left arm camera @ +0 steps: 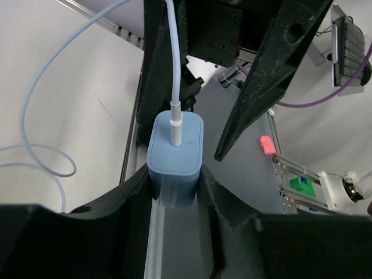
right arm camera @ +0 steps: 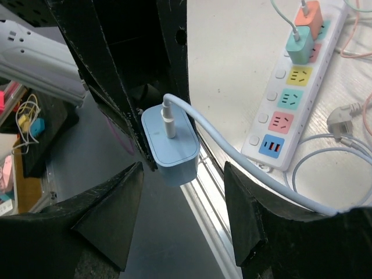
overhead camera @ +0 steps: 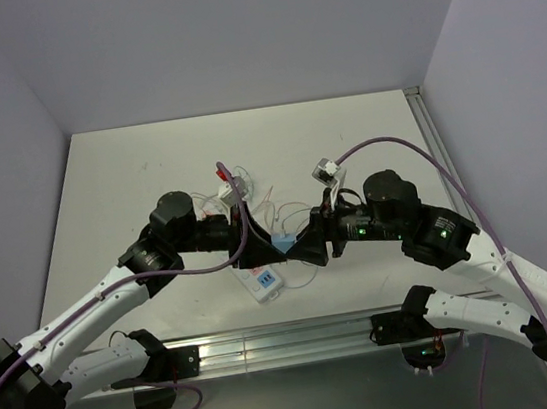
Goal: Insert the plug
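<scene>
The plug (left arm camera: 174,157) is a light-blue adapter with a white cable (right arm camera: 244,163) running out of its top. It is held above the table's near edge, and my left gripper (left arm camera: 174,185) is shut on its sides. In the right wrist view the plug (right arm camera: 171,145) hangs just beyond my right gripper (right arm camera: 183,174), which is open, with a gap on each side and no contact. From above, the two grippers meet at the plug (overhead camera: 284,240). The white power strip (right arm camera: 290,93) lies on the table with several coloured sockets. An orange adapter (right arm camera: 308,14) and a teal adapter (right arm camera: 299,46) sit in it.
A loose white plug (right arm camera: 343,119) and thin cables lie to the right of the strip. The power strip (overhead camera: 264,281) sits just in front of the grippers. An aluminium rail (overhead camera: 291,338) runs along the near table edge. Purple cables (overhead camera: 418,150) arc over the right arm.
</scene>
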Robot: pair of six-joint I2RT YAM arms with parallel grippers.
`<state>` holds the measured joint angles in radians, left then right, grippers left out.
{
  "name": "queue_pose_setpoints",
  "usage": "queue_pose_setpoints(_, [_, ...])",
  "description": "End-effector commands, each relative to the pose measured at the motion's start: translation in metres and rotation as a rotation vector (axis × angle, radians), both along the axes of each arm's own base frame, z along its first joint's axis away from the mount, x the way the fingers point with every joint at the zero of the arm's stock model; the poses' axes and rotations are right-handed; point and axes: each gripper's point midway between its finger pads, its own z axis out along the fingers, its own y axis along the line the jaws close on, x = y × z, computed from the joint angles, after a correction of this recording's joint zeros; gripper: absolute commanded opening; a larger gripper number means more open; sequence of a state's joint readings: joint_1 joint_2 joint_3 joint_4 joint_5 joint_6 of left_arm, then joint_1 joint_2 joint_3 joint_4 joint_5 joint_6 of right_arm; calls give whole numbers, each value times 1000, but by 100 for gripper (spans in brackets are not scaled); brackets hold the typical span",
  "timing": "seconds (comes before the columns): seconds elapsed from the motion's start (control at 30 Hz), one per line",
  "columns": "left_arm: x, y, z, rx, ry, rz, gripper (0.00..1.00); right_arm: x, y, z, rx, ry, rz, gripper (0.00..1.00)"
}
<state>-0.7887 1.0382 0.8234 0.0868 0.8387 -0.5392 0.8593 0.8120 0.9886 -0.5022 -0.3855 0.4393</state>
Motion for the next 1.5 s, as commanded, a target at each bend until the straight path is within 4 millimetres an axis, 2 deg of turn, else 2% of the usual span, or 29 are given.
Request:
queue_pose_setpoints(0.0, [-12,1,26,-80,-73,-87,1,-3,6,10,41,-62,61,65])
queue_pose_setpoints(0.37, [-19,2,25,-85,-65,-130,1,-3,18,12,59,-57,119,57])
queue_pose_setpoints(0.5, [-18,2,23,-80,-60,-125,1,-3,22,20,90,-68,137,55])
queue_pose_setpoints(0.63, [-19,3,22,-77,-60,-126,1,-4,25,20,87,-61,154,47])
queue_pose_setpoints(0.67, [-19,2,21,-74,-58,-127,1,-3,27,18,83,-55,158,44])
queue_pose_setpoints(0.8, [-17,2,21,-65,-55,-115,1,-4,31,13,79,-39,186,0])
queue_pose_setpoints(0.83, [-8,1,22,-55,-53,-59,4,3,30,10,66,-44,149,0])
queue_pose_setpoints(0.87, [0,0,20,-36,-51,-13,11,10,28,9,57,-47,107,0])
queue_pose_setpoints(0.9, [7,1,10,10,-17,29,31,17,25,6,41,-51,61,0])
queue_pose_setpoints(0.93, [15,2,9,22,-11,73,38,25,22,4,30,-61,10,0])
queue_pose_setpoints(0.97, [34,5,4,53,14,187,46,47,12,3,5,-88,-131,0])
queue_pose_setpoints(1.0, [49,11,-1,73,35,260,66,56,6,-1,-13,-93,-189,0])
queue_pose_setpoints(1.07, [82,29,-18,144,94,477,69,77,-6,-5,-39,-117,-323,0])
queue_pose_setpoints(1.1, [97,43,-19,144,102,572,71,84,-7,-7,-36,-126,-364,0])
queue_pose_setpoints(1.13, [105,57,-32,182,134,654,71,88,-8,-9,-30,-131,-388,0])
queue_pose_setpoints(1.17, [112,68,-31,172,154,733,71,95,-11,-12,-32,-143,-425,0])
queue_pose_setpoints(1.2, [131,89,-37,189,158,880,71,103,-11,-15,-22,-157,-464,0])
queue_pose_setpoints(1.23, [134,102,-52,240,195,951,71,109,-9,-21,-32,-156,-480,0])
queue_pose_setpoints(1.3, [148,133,-65,275,235,1152,69,119,-5,-27,-26,-173,-503,0])
queue_pose_setpoints(1.33, [150,145,-75,301,257,1226,68,125,0,-37,-45,-165,-506,0])
queue_pose_setpoints(1.37, [148,154,-87,325,312,1282,66,128,3,-39,-42,-171,-509,0])
queue_pose_setpoints(1.4, [149,162,-90,323,321,1319,64,132,9,-40,-18,-185,-511,0])
queue_pose_setpoints(1.43, [151,170,-95,329,325,1368,64,137,12,-51,-40,-182,-520,0])
queue_pose_setpoints(1.47, [148,176,-106,334,354,1401,64,139,18,-52,-27,-195,-515,0])
